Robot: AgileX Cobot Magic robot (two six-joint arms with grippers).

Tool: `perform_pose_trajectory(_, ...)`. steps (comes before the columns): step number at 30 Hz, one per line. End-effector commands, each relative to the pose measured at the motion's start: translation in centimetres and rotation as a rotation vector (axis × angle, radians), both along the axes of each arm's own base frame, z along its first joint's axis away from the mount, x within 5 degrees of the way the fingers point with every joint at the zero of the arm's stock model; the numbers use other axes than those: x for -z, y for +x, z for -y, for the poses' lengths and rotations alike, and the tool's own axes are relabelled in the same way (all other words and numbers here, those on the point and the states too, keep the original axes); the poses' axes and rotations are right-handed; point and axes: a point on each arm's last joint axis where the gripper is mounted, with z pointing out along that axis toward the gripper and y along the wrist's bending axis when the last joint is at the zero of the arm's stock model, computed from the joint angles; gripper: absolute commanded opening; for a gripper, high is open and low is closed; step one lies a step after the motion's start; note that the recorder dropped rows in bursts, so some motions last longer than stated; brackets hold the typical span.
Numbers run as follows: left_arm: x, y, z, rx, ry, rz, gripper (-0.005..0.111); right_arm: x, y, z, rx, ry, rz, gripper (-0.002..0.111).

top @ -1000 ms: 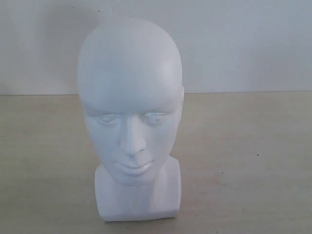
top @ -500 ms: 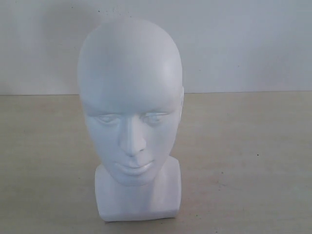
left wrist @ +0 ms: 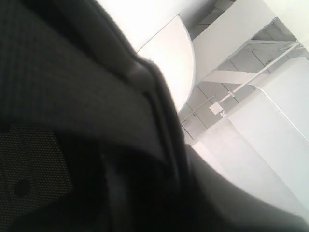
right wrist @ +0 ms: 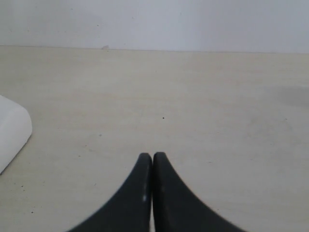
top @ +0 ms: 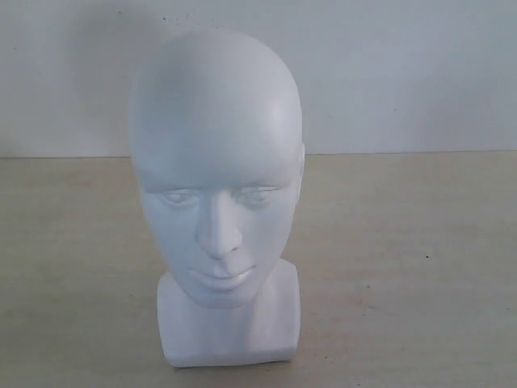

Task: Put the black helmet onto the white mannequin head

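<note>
The white mannequin head [top: 216,162] stands upright on its blocky base on the pale table [top: 404,267], face toward the exterior camera, with nothing on it. No arm or helmet shows in the exterior view. The left wrist view is almost filled by the black helmet [left wrist: 72,96]: dark padded lining, a rolled edge and a mesh patch, held up close against the camera with the room's ceiling behind it. My left gripper's fingers are lost in that darkness. My right gripper [right wrist: 152,155] hovers low over the table, shut and empty, with a corner of the white base [right wrist: 12,130] off to one side.
A plain white wall [top: 404,73] runs along the back edge of the table. In the left wrist view, white ceiling beams and a conduit [left wrist: 251,77] show past the helmet's rim.
</note>
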Motion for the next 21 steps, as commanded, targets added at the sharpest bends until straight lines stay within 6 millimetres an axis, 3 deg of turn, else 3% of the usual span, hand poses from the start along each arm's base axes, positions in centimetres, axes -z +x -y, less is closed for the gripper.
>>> perform_pose_trajectory(1,-0.4,-1.4,-0.1,0.037,-0.03,0.089,0.004,-0.1,0.0,0.0,0.003,-0.002,0.016,0.0)
perform_pose_trajectory(7,2.0,-2.9,-0.5,0.066,-0.035,0.038,0.004,-0.1,0.0,0.0,0.003,-0.002,0.016,0.0)
perform_pose_trajectory(13,2.7,-4.8,-0.2,0.126,-0.015,0.055,0.004,-0.1,0.0,0.0,0.003,-0.002,0.012,0.0)
perform_pose_trajectory(21,4.1,-4.8,-0.3,0.13,-0.007,0.016,0.004,-0.1,0.0,0.0,0.003,-0.002,0.012,0.0)
